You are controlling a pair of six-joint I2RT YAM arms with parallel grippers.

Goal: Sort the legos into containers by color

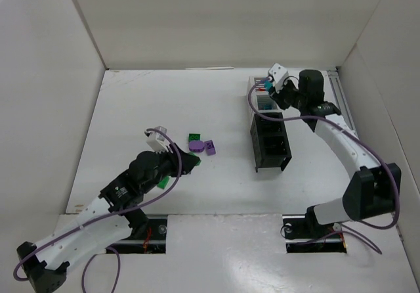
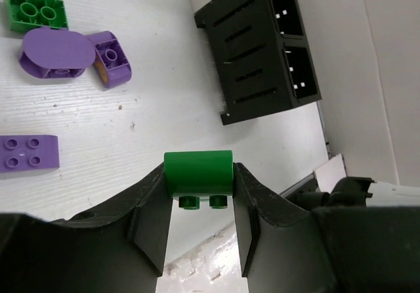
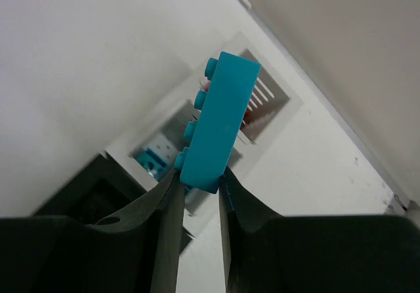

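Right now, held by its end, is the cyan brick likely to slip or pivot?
The cyan brick looks rigid, showing no bend. It could pivot: the right gripper pinches only its lower end. Its smooth faces probably slip easily.

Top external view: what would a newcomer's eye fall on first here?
The right gripper pinches a cyan brick above the white bins at the far right, while the left gripper clamps a green brick left of centre. Loose bricks, purple and green, lie beside it, left of the black bins.
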